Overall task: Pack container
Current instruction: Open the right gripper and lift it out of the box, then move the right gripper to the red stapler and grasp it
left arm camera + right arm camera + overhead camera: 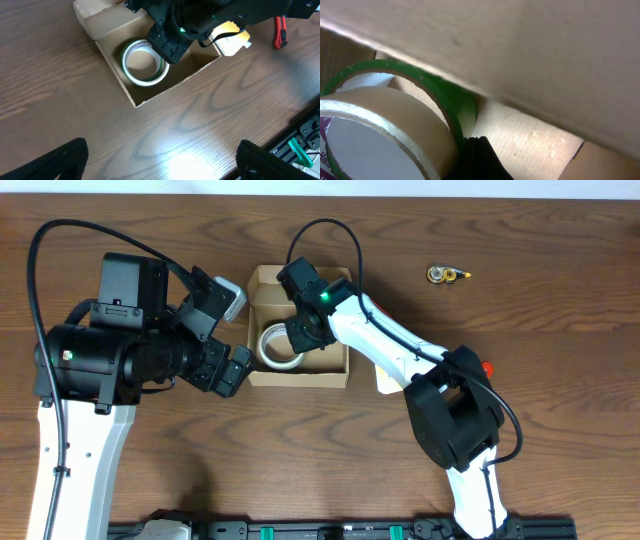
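Observation:
The tan cardboard container [300, 378] sits open at the table's centre, its flap lid [265, 278] folded back. A tape roll [272, 345] lies inside at the left. My right gripper [300, 335] reaches down into the container onto the roll's right edge. In the right wrist view a tan roll [395, 115] sits over a green-edged roll [462, 102], with both black fingers closed together beside the rolls. My left gripper [232, 372] hovers open and empty at the container's left front corner; it also shows in the left wrist view [162, 155].
A small yellow and silver object [447, 275] lies at the far right. A red-handled tool [279, 31] and a white and yellow label [231, 42] lie right of the container. The table's front edge and a rail [305, 145] are close by.

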### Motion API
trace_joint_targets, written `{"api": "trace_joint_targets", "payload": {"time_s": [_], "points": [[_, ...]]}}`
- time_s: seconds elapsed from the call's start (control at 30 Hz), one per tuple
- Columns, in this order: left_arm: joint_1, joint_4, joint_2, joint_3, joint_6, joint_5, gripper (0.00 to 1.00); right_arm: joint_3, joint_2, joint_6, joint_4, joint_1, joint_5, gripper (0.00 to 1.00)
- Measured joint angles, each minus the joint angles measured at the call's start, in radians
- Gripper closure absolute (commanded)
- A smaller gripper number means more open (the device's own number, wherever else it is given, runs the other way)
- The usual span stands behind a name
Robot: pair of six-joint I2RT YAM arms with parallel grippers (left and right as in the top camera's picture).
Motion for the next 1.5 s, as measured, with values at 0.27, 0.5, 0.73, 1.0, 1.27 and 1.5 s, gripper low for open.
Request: {"api": "trace_joint_targets", "payload": {"time_s": [0.27,0.5,0.73,1.0,1.27,1.5], "points": [[0.000,0.000,0.000,0.000,0.000,0.000,0.05,0.000,0.000,-0.045,0.021,0.000,-0.025,0.99],[0.000,0.000,0.000,0.000,0.000,0.000,0.05,0.000,0.000,-0.061,0.011,-0.009,-0.036,0.99],[0.000,0.000,0.000,0.000,0.000,0.000,0.05,0.000,-0.074,-0.086,-0.029,-0.054,-0.046,0.99],[0.000,0.000,0.000,0.000,0.000,0.000,0.05,0.018,-0.427,-0.264,-0.023,-0.195,-0.047,0.99],[0.000,0.000,0.000,0.000,0.000,0.000,0.05,0.026,-0.480,-0.348,-0.095,-0.398,-0.046,0.99],[0.000,0.000,0.000,0.000,0.000,0.000,0.05,0.006,-0.443,-0.368,-0.104,-0.475,-0.043,0.99]]}}
